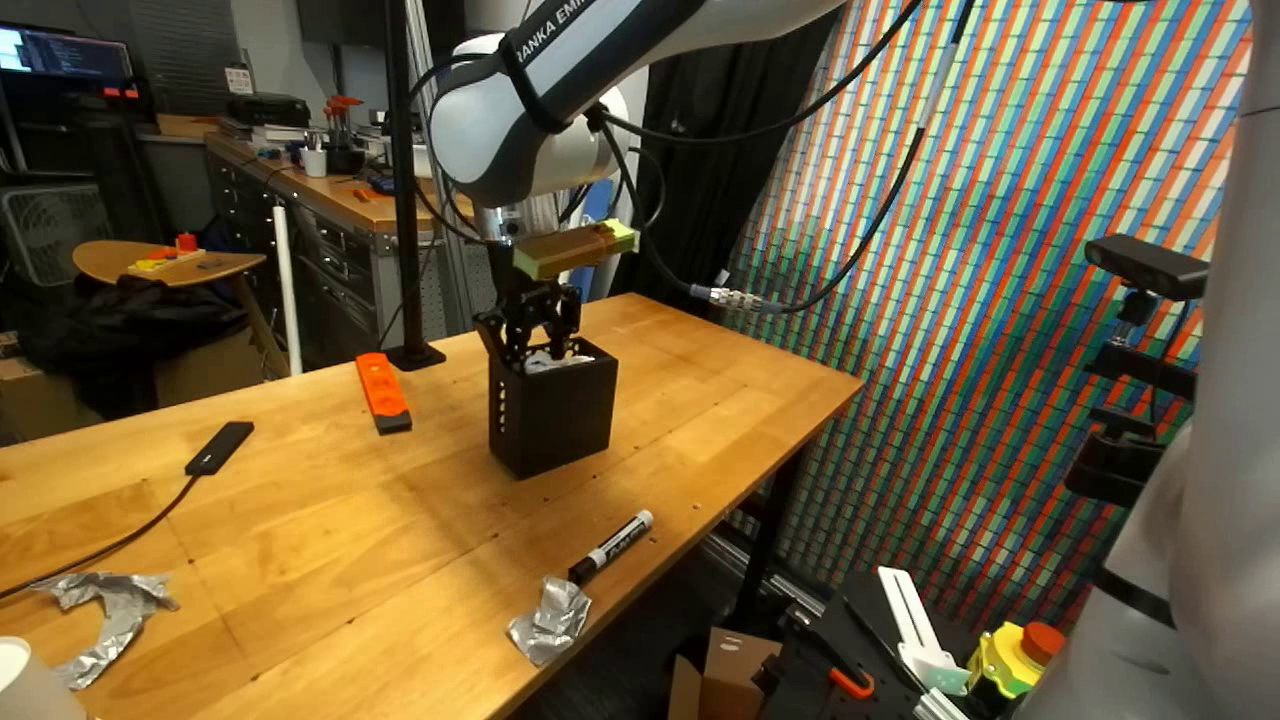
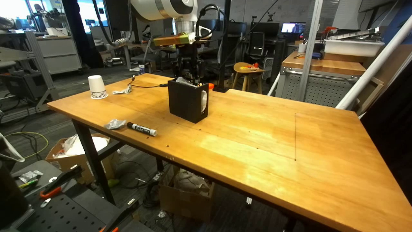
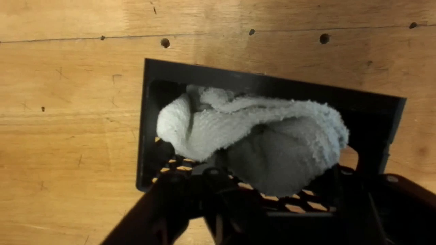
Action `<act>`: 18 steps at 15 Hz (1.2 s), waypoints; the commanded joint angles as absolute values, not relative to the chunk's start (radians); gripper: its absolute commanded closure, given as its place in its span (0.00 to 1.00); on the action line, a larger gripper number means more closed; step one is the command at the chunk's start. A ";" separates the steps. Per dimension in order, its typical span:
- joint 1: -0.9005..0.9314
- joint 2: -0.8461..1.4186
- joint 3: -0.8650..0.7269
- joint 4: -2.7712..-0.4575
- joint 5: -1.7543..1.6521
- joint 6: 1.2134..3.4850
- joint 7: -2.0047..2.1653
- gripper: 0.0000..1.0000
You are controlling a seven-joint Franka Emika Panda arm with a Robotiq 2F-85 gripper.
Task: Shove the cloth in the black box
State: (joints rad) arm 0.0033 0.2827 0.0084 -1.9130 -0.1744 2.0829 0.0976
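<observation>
The black box [image 1: 553,415] stands upright with an open top on the wooden table, and also shows in an exterior view [image 2: 185,100]. The pale grey-white cloth [image 3: 211,132] lies bunched inside the box, and its top shows near the rim in both exterior views [image 1: 552,362] [image 2: 186,82]. In the wrist view the box's top edge [image 3: 272,81] surrounds the cloth. My gripper [image 1: 540,345] points down at the box opening, over one long side. Its fingers [image 3: 277,173] stand apart, with part of the cloth and the perforated wall visible between them. The fingertips are dark and partly hidden.
A black marker [image 1: 612,545] and crumpled silver foil [image 1: 552,620] lie near the table edge. An orange tool [image 1: 382,390] lies by the black pole [image 1: 402,180]. A black device with cable [image 1: 220,448], another foil strip [image 1: 120,610] and a paper cup [image 2: 97,85] are also on the table.
</observation>
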 commanded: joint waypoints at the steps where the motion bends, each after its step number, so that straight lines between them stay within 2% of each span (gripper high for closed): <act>1: 0.001 0.237 -0.002 -1.929 -0.155 2.099 0.077 0.09; 2: 0.001 0.230 -0.002 -1.930 -0.155 2.095 0.076 0.01; 6: 0.006 0.193 0.000 -1.940 -0.163 2.092 0.080 0.00; 7: 0.007 0.183 0.000 -1.942 -0.165 2.093 0.083 0.06; 8: 0.007 0.174 0.000 -1.942 -0.164 2.093 0.086 0.26; 10: 0.009 0.153 0.000 -1.946 -0.168 2.092 0.093 0.30; 11: 0.010 0.145 0.000 -1.947 -0.170 2.090 0.098 0.36; 12: 0.011 0.137 0.001 -1.949 -0.172 2.088 0.101 0.46; 18: 0.022 0.082 0.009 -2.004 -0.160 2.033 0.141 0.92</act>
